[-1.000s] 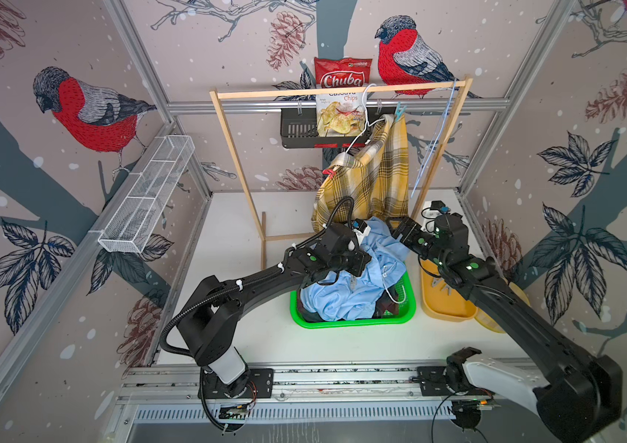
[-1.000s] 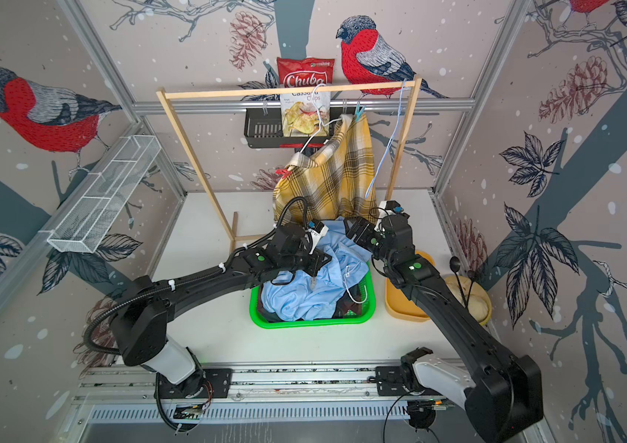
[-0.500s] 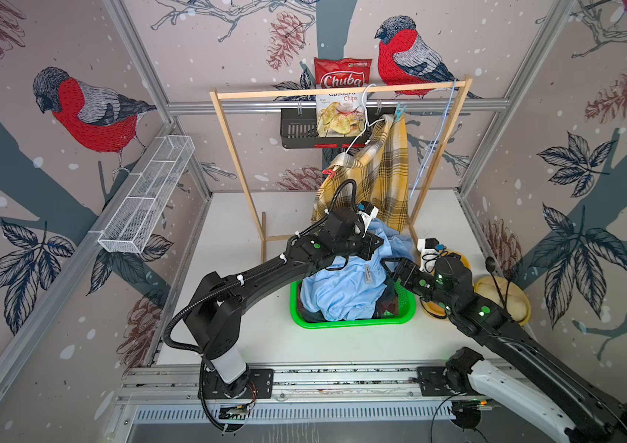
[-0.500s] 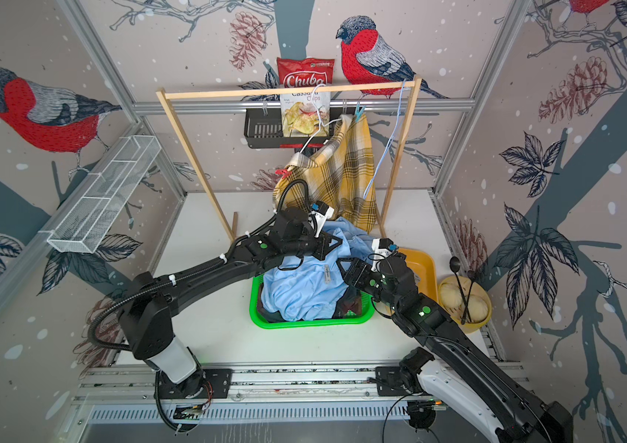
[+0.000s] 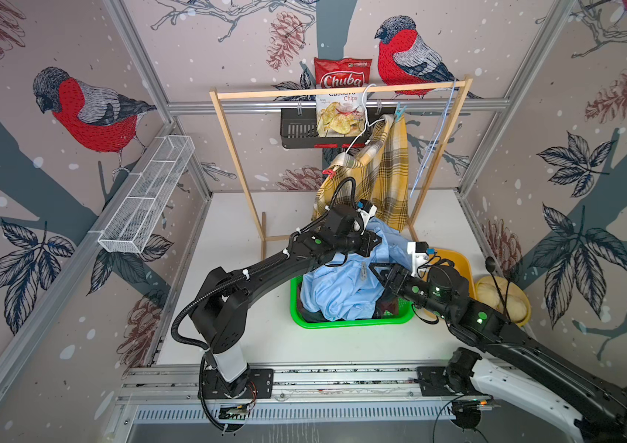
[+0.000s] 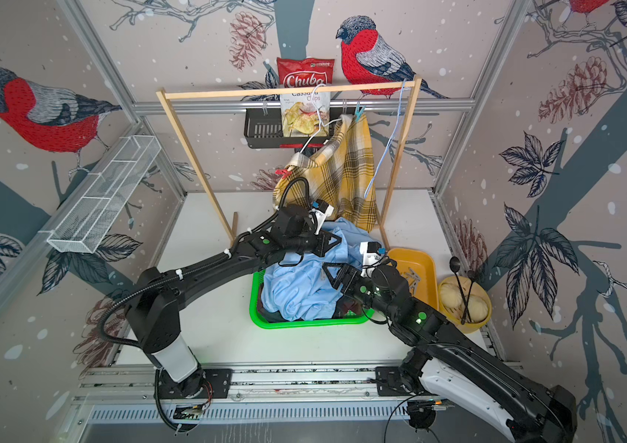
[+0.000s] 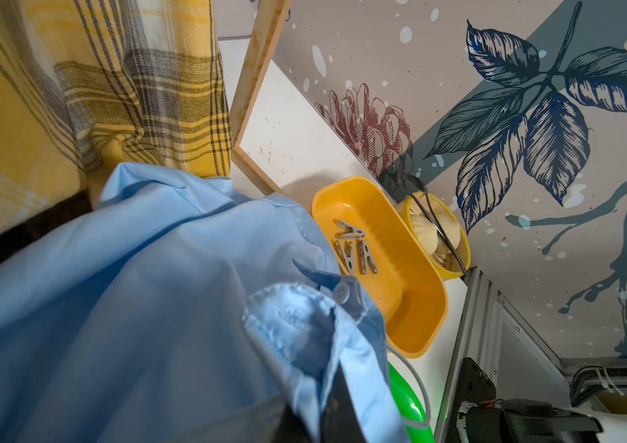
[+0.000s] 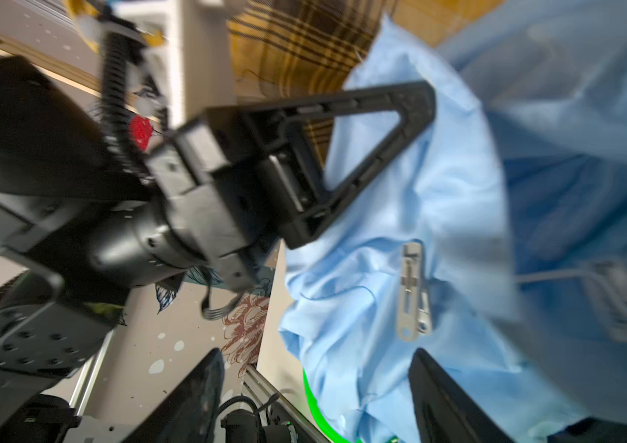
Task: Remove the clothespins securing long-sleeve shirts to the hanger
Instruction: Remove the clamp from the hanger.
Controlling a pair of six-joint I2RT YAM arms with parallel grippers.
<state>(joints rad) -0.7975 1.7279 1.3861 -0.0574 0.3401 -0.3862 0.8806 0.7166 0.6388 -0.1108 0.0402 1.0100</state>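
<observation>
The left hand (image 5: 375,244) is pressed together on a fold of the plain light blue cotton shirt (image 5: 335,295), holding it bunched above the bright green plastic basket (image 5: 342,325). The right hand (image 8: 315,353) faces it with fingers spread and nothing between them. The small grey metal clothespin (image 8: 413,291) is clipped flat on the blue cloth just ahead, somewhat off toward one finger. To do this well, I'd say the right hand should first centre on the clip's nearer end, which looks like the split handle end. It should then squeeze both legs so the spring opens and draw back along the clip's length — not sideways, which would drag the cloth. The left hand should hold the fabric taut meanwhile. Room is tight: the two hands are near each other, the mustard-yellow plaid flannel shirt (image 5: 385,168) hangs just behind on the pale wooden rack (image 5: 438,153), and the basket rim sits below. The open way out is toward the yellow plastic tray (image 7: 411,299) beside the basket on the white worktop (image 5: 323,345) — other grey clips (image 7: 354,249) lie in it.
</observation>
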